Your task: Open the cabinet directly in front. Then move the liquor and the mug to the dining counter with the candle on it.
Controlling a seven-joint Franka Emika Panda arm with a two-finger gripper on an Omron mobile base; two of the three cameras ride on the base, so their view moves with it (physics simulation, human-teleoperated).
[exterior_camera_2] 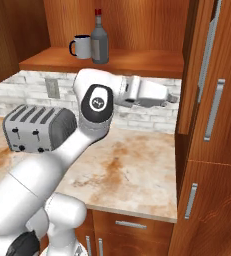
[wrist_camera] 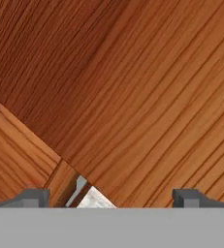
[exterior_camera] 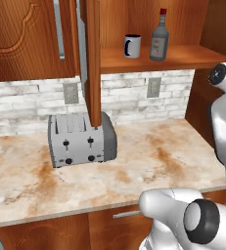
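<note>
Marble worktop (exterior_camera: pixel 148 161); toaster (exterior_camera: pixel 80 139); cabinet (exterior_camera: pixel 92 58) open.

A beige marble-look counter with rust-orange veins (exterior_camera: pixel 148 166) ran along a backsplash of whitewashed brick tiles (exterior_camera: pixel 31 105). Two pale wall outlets were set into the tiles, one (exterior_camera: pixel 71 93) behind the toaster and one (exterior_camera: pixel 154 87) further toward the counter's right end. A silver four-slot toaster with black knobs (exterior_camera: pixel 80 139) stood at the counter's back edge, close to the tiles. Below the counter's front edge were reddish-brown wooden drawer fronts with short silver bar pulls (exterior_camera_2: pixel 132 225). At the counter's right end rose a tall reddish-brown wooden pantry unit with vertical silver handles (exterior_camera_2: pixel 214 117). The light was even and soft.
</note>
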